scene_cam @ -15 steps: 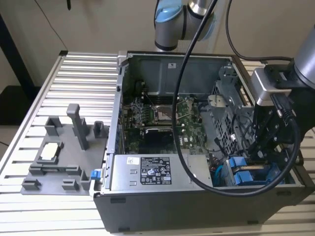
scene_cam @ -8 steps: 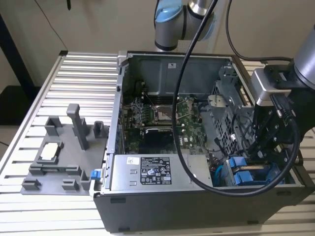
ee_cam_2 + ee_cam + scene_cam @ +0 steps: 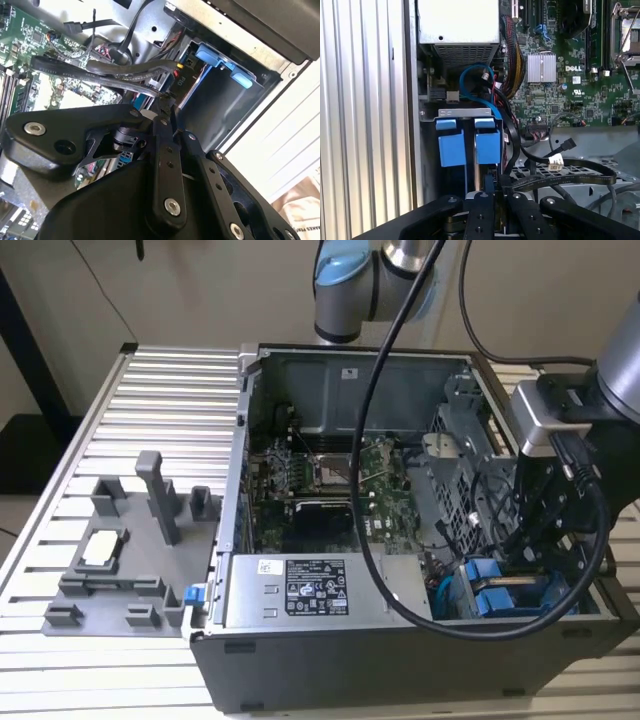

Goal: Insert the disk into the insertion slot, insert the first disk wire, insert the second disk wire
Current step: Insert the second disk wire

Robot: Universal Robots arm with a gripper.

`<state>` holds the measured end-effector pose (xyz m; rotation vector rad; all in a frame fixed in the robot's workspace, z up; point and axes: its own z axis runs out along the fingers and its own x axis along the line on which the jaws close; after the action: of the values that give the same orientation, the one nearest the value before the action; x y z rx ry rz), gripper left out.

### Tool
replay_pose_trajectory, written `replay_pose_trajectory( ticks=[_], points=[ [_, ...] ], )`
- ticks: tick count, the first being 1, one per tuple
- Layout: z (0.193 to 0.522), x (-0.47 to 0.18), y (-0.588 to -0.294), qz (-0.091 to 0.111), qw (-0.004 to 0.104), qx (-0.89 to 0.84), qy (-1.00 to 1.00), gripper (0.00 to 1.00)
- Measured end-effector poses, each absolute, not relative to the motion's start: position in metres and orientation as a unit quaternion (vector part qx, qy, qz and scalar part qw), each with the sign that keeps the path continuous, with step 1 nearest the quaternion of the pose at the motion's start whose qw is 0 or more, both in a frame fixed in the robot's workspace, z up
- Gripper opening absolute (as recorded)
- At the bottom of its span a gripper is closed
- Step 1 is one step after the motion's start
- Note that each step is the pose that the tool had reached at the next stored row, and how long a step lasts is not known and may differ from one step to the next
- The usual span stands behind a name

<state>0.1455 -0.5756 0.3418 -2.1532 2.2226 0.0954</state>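
Exterior view: our gripper (image 3: 548, 562) reaches into the open computer case (image 3: 400, 660) just above the disk (image 3: 500, 592), which sits in its slot (image 3: 470, 585). Our fingers most likely grip something thin.

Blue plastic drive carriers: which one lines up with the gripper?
The blue carrier nearer the green motherboard, beside the black cables; the other borders the case wall.

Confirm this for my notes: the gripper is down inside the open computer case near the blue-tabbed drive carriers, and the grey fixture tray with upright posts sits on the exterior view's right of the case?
Not quite. The grey fixture tray sits on the exterior view's left of the computer case, not its right. The gripper is indeed inside the case near the blue-tabbed drive carriers.
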Motion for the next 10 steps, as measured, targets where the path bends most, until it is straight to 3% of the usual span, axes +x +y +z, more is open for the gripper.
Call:
replay_pose_trajectory(
  ticks=[10],
  points=[
    [0.3385,0.1462,-0.5754,0.031,0.023,-0.695,0.718,0.16]
  ],
)
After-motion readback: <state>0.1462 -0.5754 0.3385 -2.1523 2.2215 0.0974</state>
